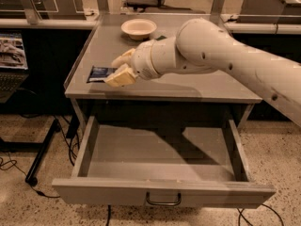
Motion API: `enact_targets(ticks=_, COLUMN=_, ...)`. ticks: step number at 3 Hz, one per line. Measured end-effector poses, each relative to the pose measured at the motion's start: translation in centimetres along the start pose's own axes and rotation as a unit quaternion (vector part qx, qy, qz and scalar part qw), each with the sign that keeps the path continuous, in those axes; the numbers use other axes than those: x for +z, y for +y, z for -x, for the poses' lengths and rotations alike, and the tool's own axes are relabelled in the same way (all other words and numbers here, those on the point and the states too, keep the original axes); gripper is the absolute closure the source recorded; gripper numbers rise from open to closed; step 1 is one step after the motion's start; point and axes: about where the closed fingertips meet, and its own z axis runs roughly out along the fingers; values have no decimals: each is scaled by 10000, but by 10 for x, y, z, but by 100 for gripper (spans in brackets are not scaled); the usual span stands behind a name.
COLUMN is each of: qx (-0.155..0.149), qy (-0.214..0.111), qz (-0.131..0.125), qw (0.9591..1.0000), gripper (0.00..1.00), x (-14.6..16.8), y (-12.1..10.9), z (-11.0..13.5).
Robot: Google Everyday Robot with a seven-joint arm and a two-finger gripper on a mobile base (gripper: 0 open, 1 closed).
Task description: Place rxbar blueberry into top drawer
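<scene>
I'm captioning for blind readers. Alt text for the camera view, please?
A white robot arm holds the rxbar blueberry in its end effector above a front corner of the grey table. Below, the top drawer stands open and empty; a bowl sits behind.

Dim lt, end effector (pixel 120 68) above shadowed tabletop (pixel 197 86)
</scene>
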Motion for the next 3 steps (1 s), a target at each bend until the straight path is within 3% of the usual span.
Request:
enact_targets(ticks=1, qx=50, qy=-281, qz=5, qw=9996, gripper=100, x=-12, y=17, z=0)
enact_targets(ticks=2, qx=307, qy=-370, qz=33, qw=9988, gripper=100, x=-25, y=40, z=-9)
enact_targets(ticks=3, qx=680, qy=-332, qz=31, qw=9971, gripper=100, x=-47, y=78, z=-28)
